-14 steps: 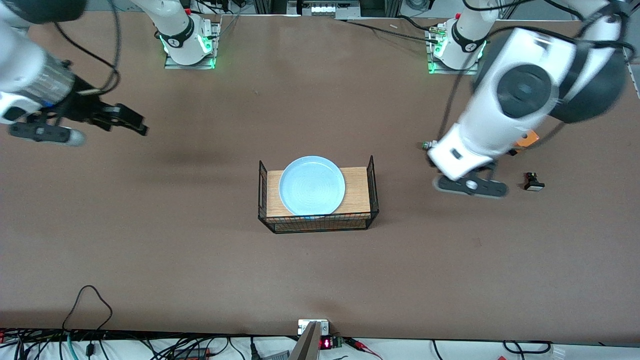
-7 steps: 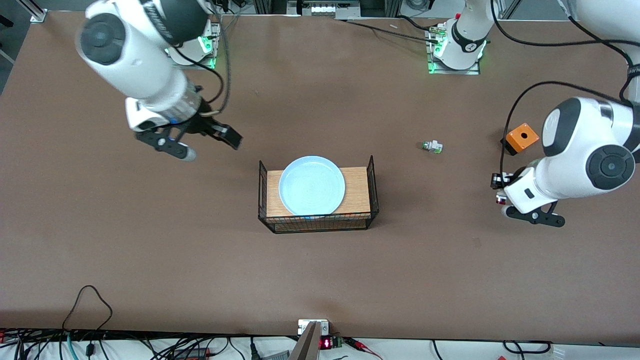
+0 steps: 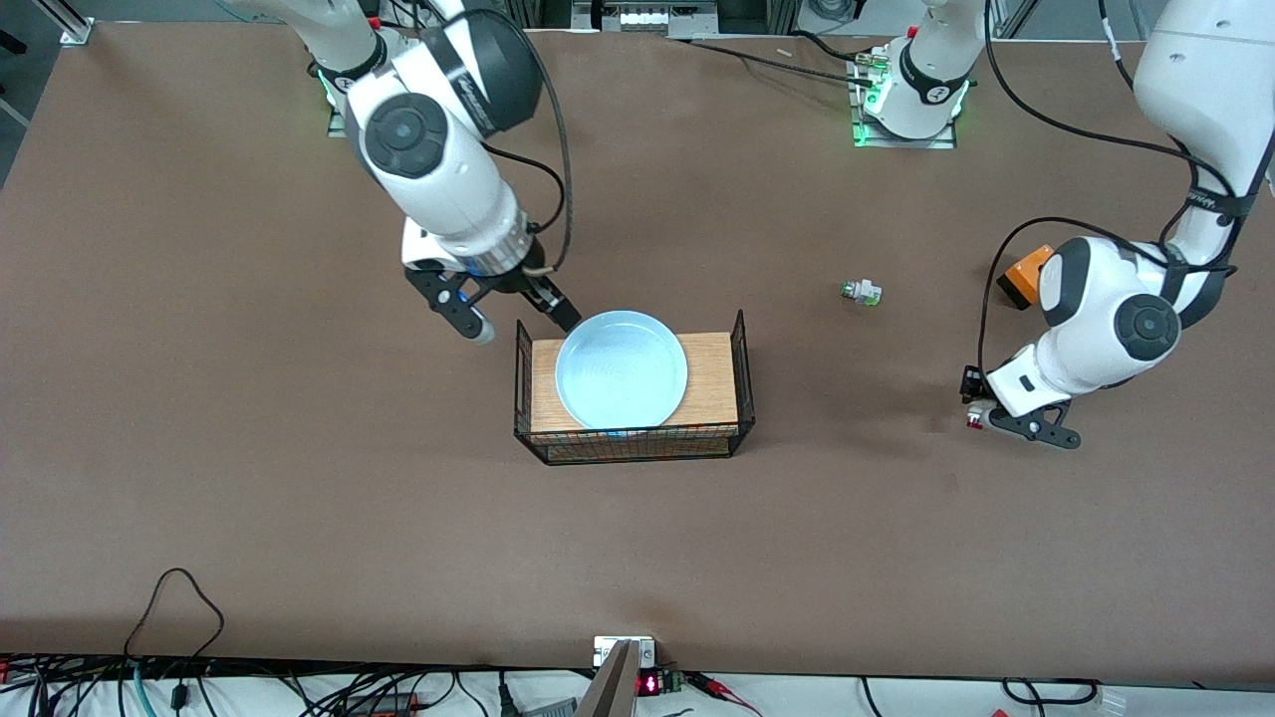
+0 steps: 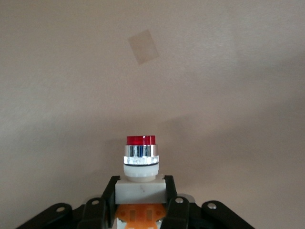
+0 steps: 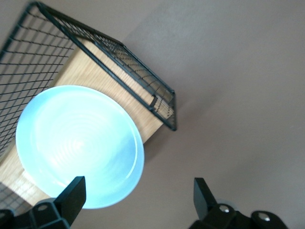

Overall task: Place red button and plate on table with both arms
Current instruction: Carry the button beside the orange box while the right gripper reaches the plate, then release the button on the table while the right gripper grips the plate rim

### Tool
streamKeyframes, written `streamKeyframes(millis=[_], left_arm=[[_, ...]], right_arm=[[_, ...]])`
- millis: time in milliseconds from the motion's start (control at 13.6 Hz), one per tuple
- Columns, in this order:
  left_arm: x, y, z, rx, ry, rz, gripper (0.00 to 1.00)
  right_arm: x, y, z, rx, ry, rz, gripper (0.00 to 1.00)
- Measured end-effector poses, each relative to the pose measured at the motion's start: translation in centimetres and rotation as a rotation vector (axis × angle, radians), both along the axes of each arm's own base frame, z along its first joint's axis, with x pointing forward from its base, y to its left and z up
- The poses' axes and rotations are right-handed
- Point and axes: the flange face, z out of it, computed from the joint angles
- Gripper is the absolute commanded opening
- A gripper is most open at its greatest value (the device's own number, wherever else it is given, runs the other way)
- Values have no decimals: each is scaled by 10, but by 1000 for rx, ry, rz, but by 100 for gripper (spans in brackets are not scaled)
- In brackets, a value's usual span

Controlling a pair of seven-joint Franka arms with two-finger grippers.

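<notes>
The pale blue plate (image 3: 621, 368) lies in the wooden tray with black wire sides (image 3: 713, 383) at mid-table. It also shows in the right wrist view (image 5: 78, 145). My right gripper (image 3: 556, 311) is open and empty, high above the table near the plate's rim at the tray's corner toward the right arm's end; in its own view (image 5: 138, 195) the jaws stand wide apart. My left gripper (image 3: 972, 400) is shut on the red button (image 3: 975, 418), low over bare table (image 3: 299, 478) toward the left arm's end. In the left wrist view (image 4: 140, 193) the fingers clamp the button's (image 4: 140, 164) white body, red cap pointing away.
A small white part with a green tip (image 3: 862, 292) lies on the table between the tray and the left arm. An orange box (image 3: 1018, 279) sits partly hidden by the left arm. The tray's wire walls (image 5: 138, 71) rise around the plate.
My right arm has swung in from the right arm's end of the table toward the plate's rim. My left arm has lowered the red button toward the table and moved it toward the left arm's end.
</notes>
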Motion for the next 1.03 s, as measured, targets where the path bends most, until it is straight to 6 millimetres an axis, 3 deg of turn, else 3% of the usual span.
streamKeyframes(millis=[73, 147, 293, 513, 660, 733, 953, 1026], left_arm=[[-2, 0, -13, -9, -20, -8, 22], [-4, -1, -23, -16, -25, -12, 36], [-5, -1, -29, -22, -23, -14, 100], [-1, 2, -21, -20, -39, -12, 100], [7, -10, 19, 4, -29, -37, 100], [10, -21, 45, 22, -4, -53, 100], [16, -52, 150, 104, 24, -82, 100], [15, -57, 180, 129, 38, -81, 100]], right_arm=[[1, 5, -14, -7, 12, -20, 100], [4, 8, -27, -14, 22, -31, 100], [10, 8, -52, -28, 36, -44, 100], [14, 10, -71, -33, 40, -53, 100], [16, 14, -79, -25, 26, -62, 94], [17, 16, -81, -19, 17, -71, 81], [15, 21, -86, -18, 16, -79, 69], [15, 21, -87, -18, 17, -81, 61]])
